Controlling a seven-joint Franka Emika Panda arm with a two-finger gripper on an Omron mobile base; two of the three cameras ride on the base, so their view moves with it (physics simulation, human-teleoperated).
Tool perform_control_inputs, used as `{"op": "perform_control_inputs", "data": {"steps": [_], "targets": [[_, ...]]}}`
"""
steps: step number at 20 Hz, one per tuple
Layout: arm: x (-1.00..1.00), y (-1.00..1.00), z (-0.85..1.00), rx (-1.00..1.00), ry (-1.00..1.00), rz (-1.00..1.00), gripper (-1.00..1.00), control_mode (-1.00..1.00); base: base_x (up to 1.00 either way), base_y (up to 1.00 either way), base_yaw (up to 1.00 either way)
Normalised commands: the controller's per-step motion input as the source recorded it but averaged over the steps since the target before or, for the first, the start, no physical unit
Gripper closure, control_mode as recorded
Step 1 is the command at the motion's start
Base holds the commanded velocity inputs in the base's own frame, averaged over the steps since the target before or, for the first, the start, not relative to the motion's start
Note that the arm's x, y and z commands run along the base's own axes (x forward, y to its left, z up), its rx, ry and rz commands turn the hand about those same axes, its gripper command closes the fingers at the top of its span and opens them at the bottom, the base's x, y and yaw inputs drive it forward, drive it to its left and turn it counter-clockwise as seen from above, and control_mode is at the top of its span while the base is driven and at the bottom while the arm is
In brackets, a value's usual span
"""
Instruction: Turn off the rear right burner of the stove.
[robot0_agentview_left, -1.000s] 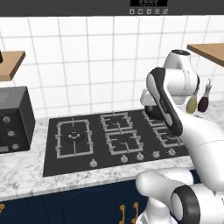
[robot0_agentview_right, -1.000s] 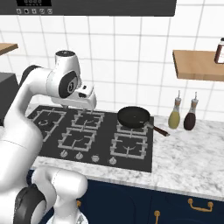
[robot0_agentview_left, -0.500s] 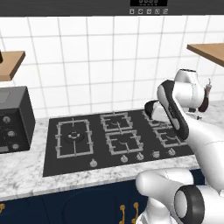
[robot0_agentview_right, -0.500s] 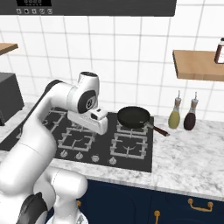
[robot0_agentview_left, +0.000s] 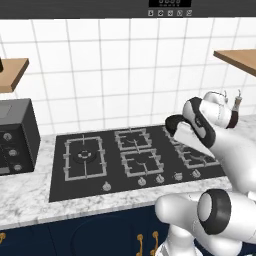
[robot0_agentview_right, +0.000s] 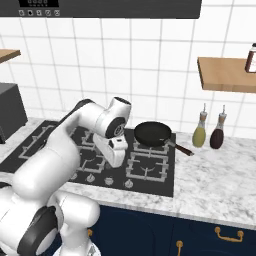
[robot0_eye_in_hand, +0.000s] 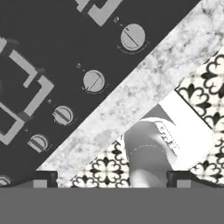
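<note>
Lowered and swung right since the earlier frames, the arm is seen in the left base view bent over the stove (robot0_agentview_left: 90, 172). From the right, a pan (robot0_agentview_right: 153, 134) covers the rear right burner. By the hand camera, knobs (robot0_eye_in_hand: 93, 81) are faced; the hand (robot0_eye_in_hand: 112, 178) is held apart.

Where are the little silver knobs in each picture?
Left base view: the knobs line the front edge of the stove, lower middle.
Right base view: knobs low, left of centre, beneath the arm.
Hand view: knobs run diagonally, upper right to lower left.
Shared landmark: the marble counter strip bordering them.
</note>
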Motion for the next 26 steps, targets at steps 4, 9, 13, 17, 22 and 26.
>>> {"op": "perform_control_inputs", "data": {"steps": [4, 9, 13, 17, 22, 26], "targets": [[0.27, 0.00, -0.73, -0.02, 0.21, -0.40, -1.00, -1.00, 0.00, 0.00, 0.00], [0.18, 0.00, -0.69, -0.20, 0.13, -0.32, -1.00, -1.00, 0.00, 0.00, 0.00], [0.15, 0.00, -0.52, -0.23, 0.01, -0.19, -1.00, -1.00, 0.00, 0.00, 0.00], [0.05, 0.00, -0.35, -0.09, 0.00, -0.06, -1.00, -1.00, 0.00, 0.00, 0.00], [0.02, 0.02, -0.35, -0.02, -0.06, -0.05, -1.00, -1.00, 0.00, 0.00, 0.00], [0.15, 0.02, -0.24, -0.01, -0.12, -0.06, -1.00, -1.00, 0.00, 0.00, 0.00]]}}
